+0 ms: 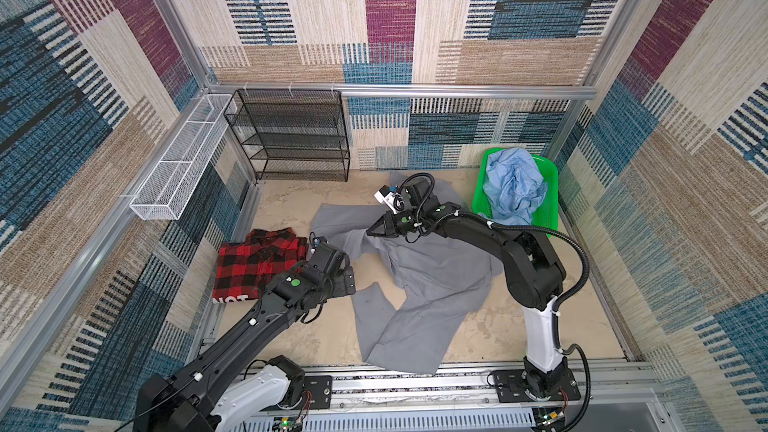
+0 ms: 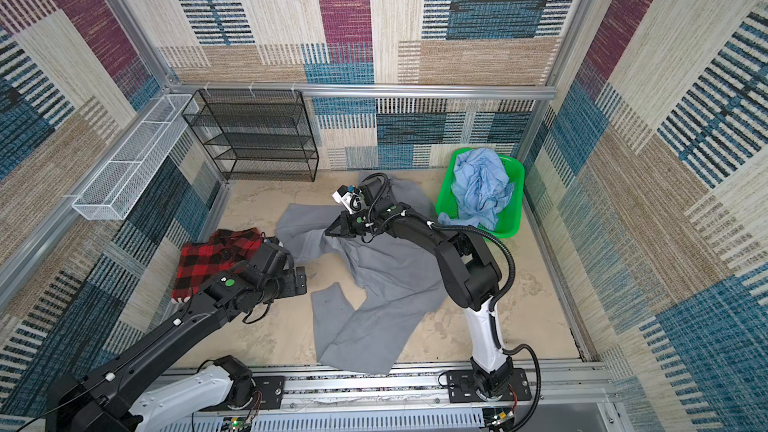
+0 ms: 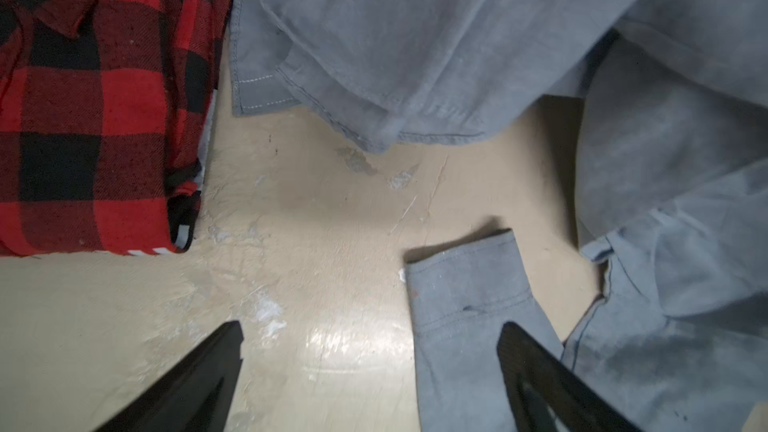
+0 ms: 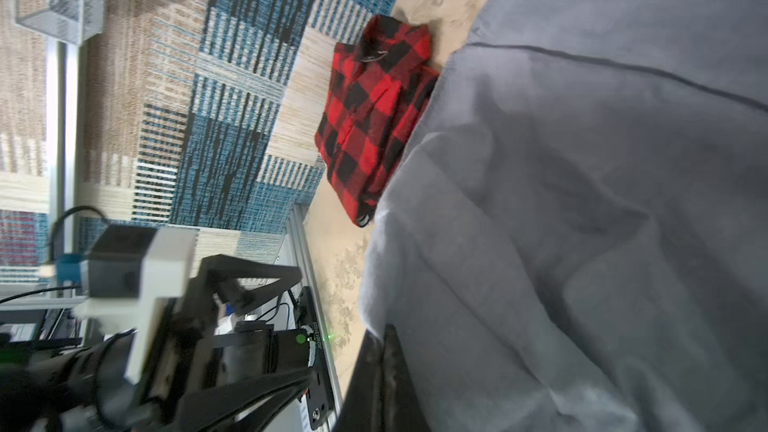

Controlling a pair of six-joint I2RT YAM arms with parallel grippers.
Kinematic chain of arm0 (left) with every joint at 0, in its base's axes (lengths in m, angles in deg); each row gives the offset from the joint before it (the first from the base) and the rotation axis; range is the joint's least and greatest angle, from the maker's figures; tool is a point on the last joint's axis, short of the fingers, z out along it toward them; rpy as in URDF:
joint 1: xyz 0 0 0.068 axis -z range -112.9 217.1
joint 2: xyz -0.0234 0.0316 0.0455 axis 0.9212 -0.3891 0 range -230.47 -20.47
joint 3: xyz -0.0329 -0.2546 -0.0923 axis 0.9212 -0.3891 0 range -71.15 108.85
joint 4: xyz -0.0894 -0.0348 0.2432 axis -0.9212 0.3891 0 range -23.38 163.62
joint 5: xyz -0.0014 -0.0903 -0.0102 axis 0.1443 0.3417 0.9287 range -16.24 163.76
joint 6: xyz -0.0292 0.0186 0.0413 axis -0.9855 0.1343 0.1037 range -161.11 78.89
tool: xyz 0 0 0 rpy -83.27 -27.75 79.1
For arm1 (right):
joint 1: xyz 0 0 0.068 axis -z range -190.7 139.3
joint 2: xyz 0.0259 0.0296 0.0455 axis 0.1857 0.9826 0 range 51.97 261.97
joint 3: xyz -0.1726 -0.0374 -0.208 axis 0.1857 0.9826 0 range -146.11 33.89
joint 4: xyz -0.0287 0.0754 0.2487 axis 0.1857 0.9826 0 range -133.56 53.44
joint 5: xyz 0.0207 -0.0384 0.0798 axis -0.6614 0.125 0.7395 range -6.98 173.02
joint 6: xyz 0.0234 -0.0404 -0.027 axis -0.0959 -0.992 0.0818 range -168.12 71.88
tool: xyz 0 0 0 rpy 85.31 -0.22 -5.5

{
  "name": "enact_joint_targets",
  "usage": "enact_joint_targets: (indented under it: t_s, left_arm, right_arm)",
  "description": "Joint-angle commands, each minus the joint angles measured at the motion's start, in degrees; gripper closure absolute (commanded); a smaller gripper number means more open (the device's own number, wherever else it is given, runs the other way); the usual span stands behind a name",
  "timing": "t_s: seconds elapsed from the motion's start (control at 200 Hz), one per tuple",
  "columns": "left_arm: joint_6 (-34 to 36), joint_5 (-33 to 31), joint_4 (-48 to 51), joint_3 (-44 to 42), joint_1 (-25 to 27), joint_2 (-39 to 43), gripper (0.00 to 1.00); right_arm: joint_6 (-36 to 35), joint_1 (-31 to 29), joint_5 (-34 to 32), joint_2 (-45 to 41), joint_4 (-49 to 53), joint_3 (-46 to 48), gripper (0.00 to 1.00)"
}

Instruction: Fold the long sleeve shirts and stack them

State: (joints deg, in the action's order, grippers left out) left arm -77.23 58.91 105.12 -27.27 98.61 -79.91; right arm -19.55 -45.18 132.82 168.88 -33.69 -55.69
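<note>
The grey shirt point(image 1: 419, 284) point(image 2: 374, 284) lies crumpled and spread across the middle of the table. My right gripper point(image 1: 370, 233) point(image 2: 327, 233) point(image 4: 384, 332) is shut on a fold near its far left part, and the cloth hangs down from the tip. The red-and-black plaid shirt point(image 1: 253, 261) point(image 2: 208, 261) point(image 3: 83, 118) sits folded at the left. My left gripper point(image 1: 349, 280) point(image 2: 300, 280) point(image 3: 372, 328) is open and empty, between the plaid shirt and a grey sleeve cuff point(image 3: 461, 284), with one finger over that sleeve. The light blue shirt point(image 1: 513, 189) point(image 2: 480, 187) is bunched in the basket.
A green plastic basket point(image 1: 482, 191) point(image 2: 446, 193) stands at the back right. A black wire rack point(image 1: 291, 135) and a white mesh tray point(image 1: 183, 160) line the back left wall. An aluminium rail point(image 1: 415, 384) with the arm bases runs along the front edge.
</note>
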Motion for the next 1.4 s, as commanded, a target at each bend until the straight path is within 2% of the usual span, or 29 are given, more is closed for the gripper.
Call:
enact_joint_targets:
  t_s: [0.0,0.145,0.26,0.361,0.606,0.851,0.957,1.027,1.097,1.207,1.287,1.327,1.352,1.392]
  left_arm:
    - [-4.1,-1.9,-12.3,-1.3,0.1,-1.8,0.01]
    - [-6.6,-3.0,-15.0,1.2,0.6,-7.8,0.00]
    - [-6.0,-11.7,-15.7,2.3,4.2,-9.9,0.00]
    - [-2.7,-19.6,-17.9,1.3,7.1,-10.1,0.00]
    - [4.7,-32.0,-24.4,-4.3,14.0,-9.5,0.02]
    - [14.5,-38.7,-36.0,-6.8,14.5,-11.4,0.01]
    - [18.9,-40.1,-40.4,-7.1,14.5,-13.1,0.07]
    - [20.3,-40.9,-41.2,-6.6,14.5,-13.9,0.15]
    - [22.1,-40.4,-42.7,-6.6,14.4,-13.2,0.28]
    - [24.5,-39.9,-43.7,-6.7,14.1,-10.6,0.57]
    - [24.6,-39.5,-41.9,-6.1,13.8,-7.8,0.84]
    - [24.2,-38.7,-39.9,-5.4,13.7,-6.2,0.91]
    - [23.6,-38.2,-38.1,-4.7,13.7,-5.0,0.99]
    - [22.3,-37.3,-35.1,-3.8,13.7,-3.2,1.00]
  right_arm:
    - [0.6,0.1,3.3,-1.4,-2.7,0.7,1.00]
    - [0.8,0.0,4.1,-2.7,-3.5,2.0,1.00]
    - [1.3,0.0,5.5,-3.6,-4.3,2.8,1.00]
    - [1.0,0.1,5.6,-4.5,-4.1,3.1,1.00]
    - [1.6,0.0,7.1,-5.2,-4.6,3.1,1.00]
    - [1.7,-0.1,7.5,-7.3,-5.0,4.7,1.00]
    - [1.0,-0.4,7.3,-7.9,-4.4,4.9,1.00]
    - [0.8,-0.6,7.4,-8.1,-4.2,5.2,1.00]
    - [0.7,-0.7,7.4,-8.4,-4.0,5.3,1.00]
    - [0.3,-0.8,7.1,-8.6,-3.5,5.5,1.00]
    - [0.2,-0.8,6.9,-8.6,-3.6,5.6,1.00]
    - [0.0,-0.8,6.5,-8.4,-3.3,5.7,1.00]
    - [-0.1,-0.8,6.4,-8.4,-3.3,5.6,1.00]
    - [0.0,-0.8,6.3,-8.1,-3.2,5.7,1.00]
